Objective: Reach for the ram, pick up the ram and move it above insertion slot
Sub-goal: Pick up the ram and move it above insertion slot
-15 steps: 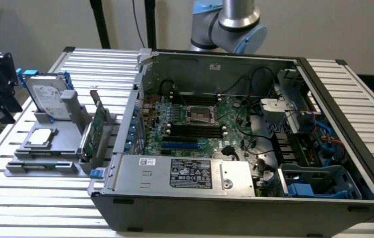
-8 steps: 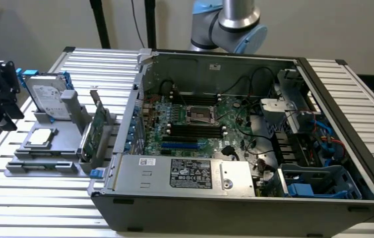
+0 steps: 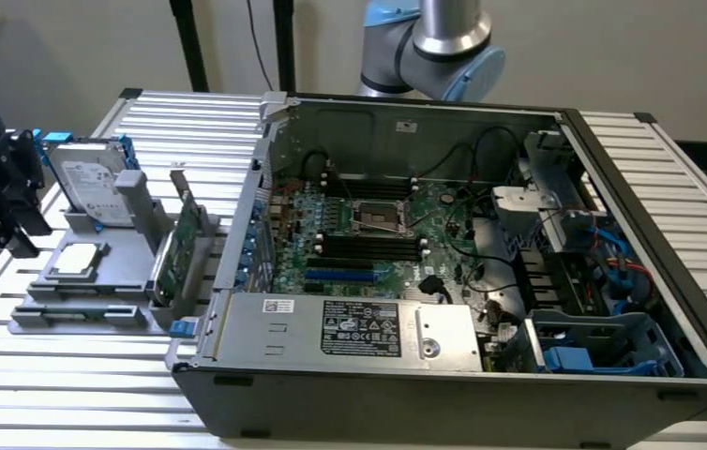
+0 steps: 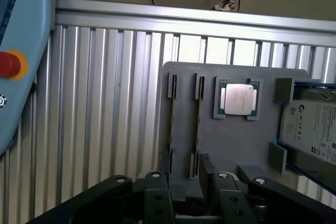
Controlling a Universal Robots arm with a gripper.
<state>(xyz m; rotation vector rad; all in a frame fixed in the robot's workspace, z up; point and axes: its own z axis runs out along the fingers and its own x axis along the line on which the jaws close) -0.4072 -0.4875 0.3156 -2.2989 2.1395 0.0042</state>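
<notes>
Presently the ram (image 4: 198,121) stands on its edge in a slot of the grey holder (image 4: 236,145), just ahead of the claw (image 4: 186,170), so that both long faces are free for gripping. The claw is spread and holds nothing, its fingers (image 4: 207,167) lined up on either side of the stick, I think in order to close on it. A processor chip (image 4: 239,99) and a hard drive (image 4: 315,129) lie in the holder further to one side of the claw.

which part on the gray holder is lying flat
The square silver CPU. It lies flat on the holder, while the hard drive and the green card stand on edge.
</notes>
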